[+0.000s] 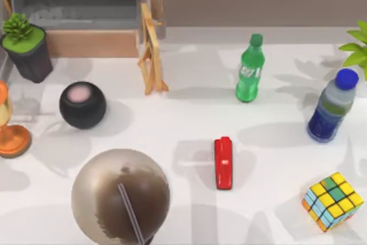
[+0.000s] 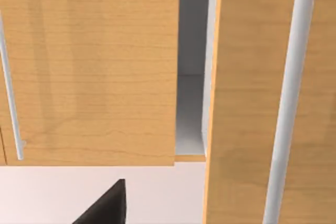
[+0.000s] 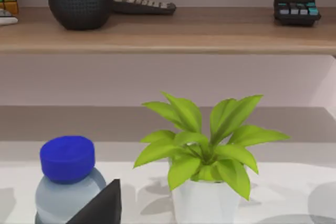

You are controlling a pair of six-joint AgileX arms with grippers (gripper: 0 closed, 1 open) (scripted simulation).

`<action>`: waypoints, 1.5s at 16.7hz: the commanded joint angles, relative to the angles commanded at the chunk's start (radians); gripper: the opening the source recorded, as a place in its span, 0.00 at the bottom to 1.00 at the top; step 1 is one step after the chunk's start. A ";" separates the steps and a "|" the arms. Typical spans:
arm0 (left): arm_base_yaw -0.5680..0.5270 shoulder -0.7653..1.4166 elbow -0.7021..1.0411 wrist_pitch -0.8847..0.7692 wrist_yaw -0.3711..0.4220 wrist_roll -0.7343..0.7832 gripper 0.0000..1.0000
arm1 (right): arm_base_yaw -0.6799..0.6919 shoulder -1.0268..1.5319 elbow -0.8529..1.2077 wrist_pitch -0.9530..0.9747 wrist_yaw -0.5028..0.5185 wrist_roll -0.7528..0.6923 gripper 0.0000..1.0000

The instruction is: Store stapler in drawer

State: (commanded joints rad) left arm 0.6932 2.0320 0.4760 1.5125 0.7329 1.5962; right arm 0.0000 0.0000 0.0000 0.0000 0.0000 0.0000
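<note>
From above, we see the red stapler (image 1: 223,163) lying flat on the white tabletop (image 1: 189,124), a little right of centre, its long axis running from the near edge toward the back. The drawer (image 1: 86,12) sits pulled open at the back left, its grey inside bare and its wooden front facing us.

From our left wrist camera, we face the wooden cabinet fronts (image 2: 89,72) up close, so our left pincer (image 2: 105,208) is by the drawer, well apart from the stapler; one dark fingertip shows and we cannot tell its spread.

From our right wrist camera, our right pincer (image 3: 100,205) points at a blue-capped bottle (image 3: 68,177) and a potted plant (image 3: 205,171); we cannot tell its state either. We judge neither arm clearly nearer.
</note>
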 joint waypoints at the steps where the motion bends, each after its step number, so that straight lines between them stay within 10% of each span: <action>1: 0.011 -0.004 -0.015 0.008 0.012 0.000 1.00 | 0.000 0.000 0.000 0.000 0.000 0.000 1.00; 16: 0.082 -0.218 0.130 -0.187 -0.090 -0.225 1.00 | 0.000 0.000 0.000 0.000 0.000 0.000 1.00; 25: -0.327 -0.313 0.610 -0.948 -0.324 -0.872 1.00 | 0.000 0.000 0.000 0.000 0.000 0.000 1.00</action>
State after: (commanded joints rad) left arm 0.3659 1.7186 1.0859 0.5647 0.4087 0.7239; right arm 0.0000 0.0000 0.0000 0.0000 0.0000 0.0000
